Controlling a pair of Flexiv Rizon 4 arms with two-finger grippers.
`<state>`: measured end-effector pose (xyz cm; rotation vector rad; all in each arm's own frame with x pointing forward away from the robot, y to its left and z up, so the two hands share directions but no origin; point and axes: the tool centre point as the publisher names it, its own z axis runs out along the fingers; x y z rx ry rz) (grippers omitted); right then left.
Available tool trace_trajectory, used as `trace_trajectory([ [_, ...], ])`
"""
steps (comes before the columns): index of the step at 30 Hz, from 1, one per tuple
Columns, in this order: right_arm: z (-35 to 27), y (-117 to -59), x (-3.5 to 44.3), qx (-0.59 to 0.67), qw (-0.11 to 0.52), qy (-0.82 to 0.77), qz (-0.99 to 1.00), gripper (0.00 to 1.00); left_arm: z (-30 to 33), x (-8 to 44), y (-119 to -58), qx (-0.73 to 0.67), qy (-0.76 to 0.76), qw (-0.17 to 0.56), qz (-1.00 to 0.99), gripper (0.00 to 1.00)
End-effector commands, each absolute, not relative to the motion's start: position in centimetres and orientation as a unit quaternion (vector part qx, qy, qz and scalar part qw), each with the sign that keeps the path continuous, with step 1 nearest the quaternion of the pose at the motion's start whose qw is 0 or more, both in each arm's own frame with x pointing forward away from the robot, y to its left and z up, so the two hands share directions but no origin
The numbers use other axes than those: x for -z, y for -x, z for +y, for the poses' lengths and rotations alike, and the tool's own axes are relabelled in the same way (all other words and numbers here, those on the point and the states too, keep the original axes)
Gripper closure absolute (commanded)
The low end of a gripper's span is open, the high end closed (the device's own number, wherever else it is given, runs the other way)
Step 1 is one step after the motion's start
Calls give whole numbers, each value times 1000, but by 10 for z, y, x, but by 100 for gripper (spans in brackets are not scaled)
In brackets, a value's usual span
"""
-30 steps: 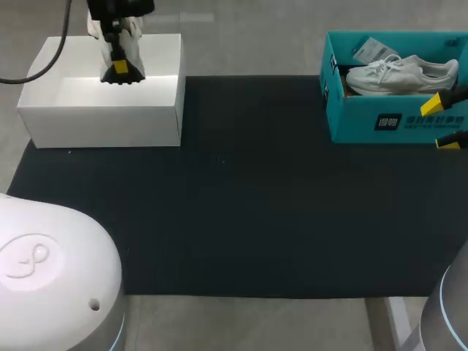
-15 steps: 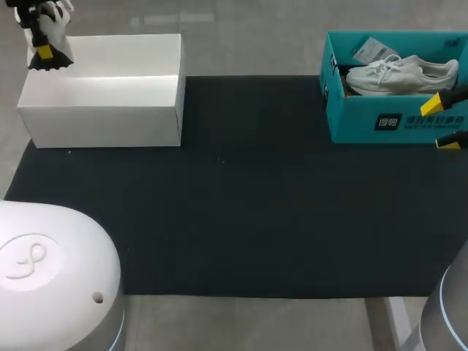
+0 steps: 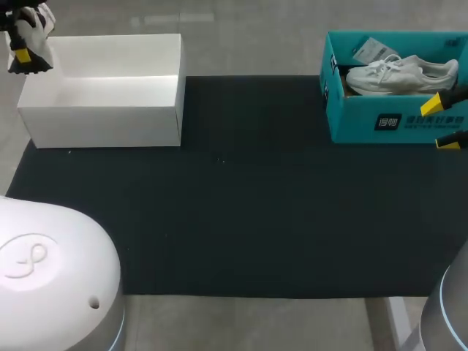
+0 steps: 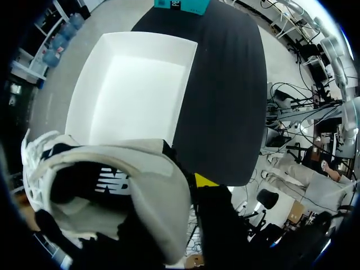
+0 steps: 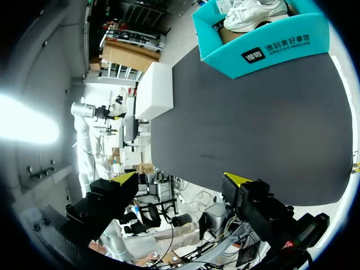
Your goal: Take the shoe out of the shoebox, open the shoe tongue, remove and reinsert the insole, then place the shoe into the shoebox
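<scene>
1. One shoe (image 4: 112, 191), beige w/ a dark lining, is the task's thing. It is up in the air at the far left, just past the far-left corner of the white box (image 3: 102, 121) and touching neither box nor mat.
2. The left gripper (image 3: 23, 57) is pinching the shoe at its collar. In the left wrist view one yellow tip shows against the outside of the opening and the other is hidden, prob. inside the shoe. The opening faces the wrist cam.
3. Progress, as a judgement: step one (shoe out of the box) looks done and all else is left, i.e. set it down, open the tongue, insole out and back in, shoe back in the box. Can't tell the tongue's or insole's state from here.
4. The white box sits open-topped on the far-left part of the black mat (image 3: 256, 205), its long side toward the robot.
5. The right gripper (image 3: 439, 124) has its fingers spread wide and holds nothing. It hangs at the right edge, just near of the teal shoebox (image 3: 365, 121).
6. The teal shoebox, at the far right, holds a white sneaker (image 3: 402, 73) on its side plus a paper slip (image 3: 373, 50).
7. In the way: the white box's near wall stands btw the shoe and the mid-mat, so the shoe needs carrying over or round it. The teal shoebox is well apart.
</scene>
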<state>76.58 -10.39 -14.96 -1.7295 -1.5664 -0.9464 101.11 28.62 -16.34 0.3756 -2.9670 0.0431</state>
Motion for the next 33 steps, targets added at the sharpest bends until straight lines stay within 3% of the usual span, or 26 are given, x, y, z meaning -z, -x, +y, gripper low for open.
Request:
trace_trajectory([
  [1,-104,-766,149,356,306,655,-592,0,286,159,-1019,-12,-125,93,-988,100],
  [12,-104,-766,149,356,306,655,-592,0,286,159,-1019,-12,-125,93,-988,100],
  [21,-104,-766,149,356,306,655,-592,0,280,162,-1018,34,65,76,-994,100],
  [29,-104,-766,149,356,306,655,-592,0,294,169,-1012,46,393,82,-915,100],
  [33,-104,-766,149,356,306,655,-592,0,311,174,-1008,56,636,93,-764,100],
])
